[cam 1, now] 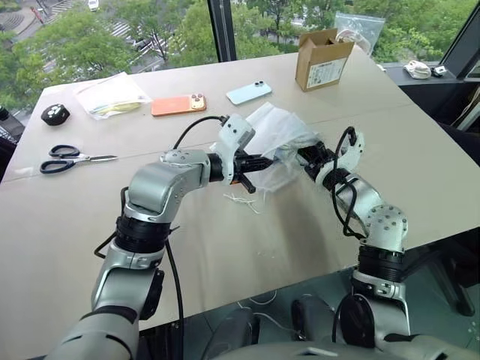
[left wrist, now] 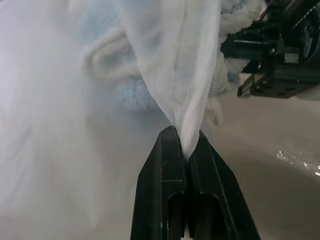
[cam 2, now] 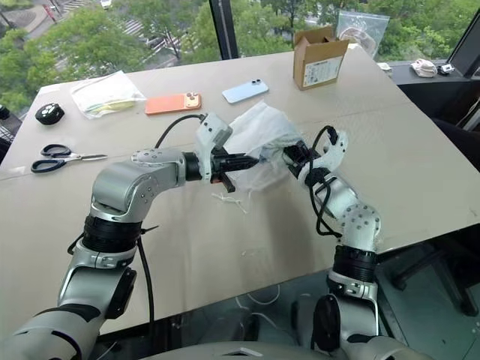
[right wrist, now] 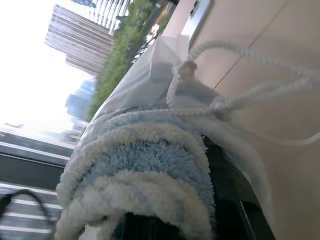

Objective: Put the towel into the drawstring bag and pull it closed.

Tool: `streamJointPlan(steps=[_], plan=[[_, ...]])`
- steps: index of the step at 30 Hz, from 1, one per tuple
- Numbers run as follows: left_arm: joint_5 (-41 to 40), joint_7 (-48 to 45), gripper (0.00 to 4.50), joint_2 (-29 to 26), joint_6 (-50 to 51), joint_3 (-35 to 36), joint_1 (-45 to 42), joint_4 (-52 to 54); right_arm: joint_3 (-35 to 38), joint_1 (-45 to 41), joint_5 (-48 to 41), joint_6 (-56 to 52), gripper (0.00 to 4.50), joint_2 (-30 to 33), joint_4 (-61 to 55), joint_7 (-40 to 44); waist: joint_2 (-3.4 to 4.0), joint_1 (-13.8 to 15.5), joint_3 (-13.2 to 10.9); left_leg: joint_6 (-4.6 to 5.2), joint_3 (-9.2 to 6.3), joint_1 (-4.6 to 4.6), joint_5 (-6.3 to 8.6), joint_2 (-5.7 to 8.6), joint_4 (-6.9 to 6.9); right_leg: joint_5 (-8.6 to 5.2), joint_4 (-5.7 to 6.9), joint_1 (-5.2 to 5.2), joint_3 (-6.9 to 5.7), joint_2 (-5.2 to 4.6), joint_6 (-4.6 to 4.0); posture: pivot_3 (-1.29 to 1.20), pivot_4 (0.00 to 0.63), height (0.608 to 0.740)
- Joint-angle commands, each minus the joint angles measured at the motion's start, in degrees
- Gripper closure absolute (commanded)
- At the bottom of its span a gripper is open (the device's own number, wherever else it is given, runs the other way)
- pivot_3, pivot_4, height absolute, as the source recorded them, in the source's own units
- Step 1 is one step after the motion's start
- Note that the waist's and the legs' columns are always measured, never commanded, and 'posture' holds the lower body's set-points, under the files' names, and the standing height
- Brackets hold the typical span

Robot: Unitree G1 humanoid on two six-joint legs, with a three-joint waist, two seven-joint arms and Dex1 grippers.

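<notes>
The white translucent drawstring bag hangs bunched just above the table's middle, between my two grippers. My left gripper is shut on a fold of the bag's fabric, pinched between its black fingers. My right gripper comes in from the right, shut on the light blue-grey towel. The towel sits at the bag's mouth, partly under the fabric. The bag's white cord loops loose over the towel.
A cardboard box stands at the back. An orange phone, a light blue phone, a clear plastic bag, a black round object and scissors lie to the left. The drawstring's loose ends hang under the bag.
</notes>
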State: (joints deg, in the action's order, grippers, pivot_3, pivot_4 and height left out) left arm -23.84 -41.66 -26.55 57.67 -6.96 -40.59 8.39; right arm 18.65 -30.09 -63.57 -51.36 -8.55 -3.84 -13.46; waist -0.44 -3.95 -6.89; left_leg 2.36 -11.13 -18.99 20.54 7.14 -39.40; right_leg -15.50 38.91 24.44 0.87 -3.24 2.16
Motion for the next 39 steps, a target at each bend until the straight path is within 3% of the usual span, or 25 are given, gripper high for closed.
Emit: streamJointPlan(steps=[1, 6, 12, 25, 29, 34, 39], plan=[[-1.5, 0.7, 4.50, 1.1, 0.2, 1.5, -1.8, 0.8, -18.0, -6.2, 14.8, 2.2, 4.48, 5.2, -5.1, 5.2, 0.02, -0.5, 0.0, 0.00, 0.04, 0.00, 0.00, 0.00, 0.01, 0.00, 0.01, 0.03, 0.10, 0.01, 0.00, 0.00, 0.150, 0.740], [-2.9, 0.3, 4.50, 1.2, 1.1, 3.0, -2.7, 0.4, -47.5, -7.9, 48.9, 20.4, 4.48, 27.9, -5.3, 19.6, -0.09, 0.2, 0.1, 0.01, -0.05, -0.02, 0.00, 0.06, -0.03, 0.00, 0.02, 0.12, 0.04, 0.00, 0.02, 0.00, 0.150, 0.740], [-2.7, 0.3, 4.50, 0.8, 0.2, 3.2, -3.2, -0.6, -54.9, -7.5, 63.6, 35.1, 4.48, 34.6, 0.3, 30.5, -0.09, 0.2, 0.1, 0.00, -0.04, -0.61, 0.00, 0.06, -0.56, 0.00, 0.01, 0.37, -0.04, -0.04, 0.02, 0.00, 0.150, 0.740], [-1.5, 1.7, 4.50, 1.0, -5.0, 3.6, -3.7, -2.6, -54.3, -5.8, 77.7, 48.9, 4.48, 35.7, 4.7, 41.6, -0.10, 0.6, 0.1, 0.00, -0.12, -0.77, 0.00, 0.07, -0.81, 0.02, 0.02, 0.40, -0.17, -0.02, 0.04, 0.00, 0.150, 0.740], [-2.3, 0.7, 4.50, 1.4, -5.7, 2.1, -2.9, -1.1, -52.5, -7.2, 79.4, 50.3, 4.48, 33.3, 5.3, 42.7, -0.10, 0.6, 0.1, 0.00, -0.12, -0.78, 0.00, 0.07, -0.82, 0.02, 0.02, 0.40, -0.17, -0.02, 0.04, 0.00, 0.150, 0.740], [-4.1, -2.2, 4.50, 0.6, -4.5, -0.2, 0.0, 3.9, -40.1, -6.6, 68.0, 39.0, 4.48, 20.6, 5.5, 38.4, -0.10, 0.4, 0.1, 0.00, -0.11, -0.78, 0.00, 0.07, -0.82, 0.02, 0.07, 0.41, -0.14, -0.02, 0.03, 0.00, 0.150, 0.740], [-3.5, -1.7, 4.50, -0.3, -4.8, 0.7, 0.3, 3.1, -30.0, -4.1, 57.8, 27.8, 4.48, 13.9, 4.5, 38.0, -0.10, 0.8, 0.1, 0.00, -0.18, -0.78, 0.00, 0.10, -0.83, 0.02, 0.04, 0.38, -0.19, -0.02, 0.03, 0.00, 0.150, 0.740]])
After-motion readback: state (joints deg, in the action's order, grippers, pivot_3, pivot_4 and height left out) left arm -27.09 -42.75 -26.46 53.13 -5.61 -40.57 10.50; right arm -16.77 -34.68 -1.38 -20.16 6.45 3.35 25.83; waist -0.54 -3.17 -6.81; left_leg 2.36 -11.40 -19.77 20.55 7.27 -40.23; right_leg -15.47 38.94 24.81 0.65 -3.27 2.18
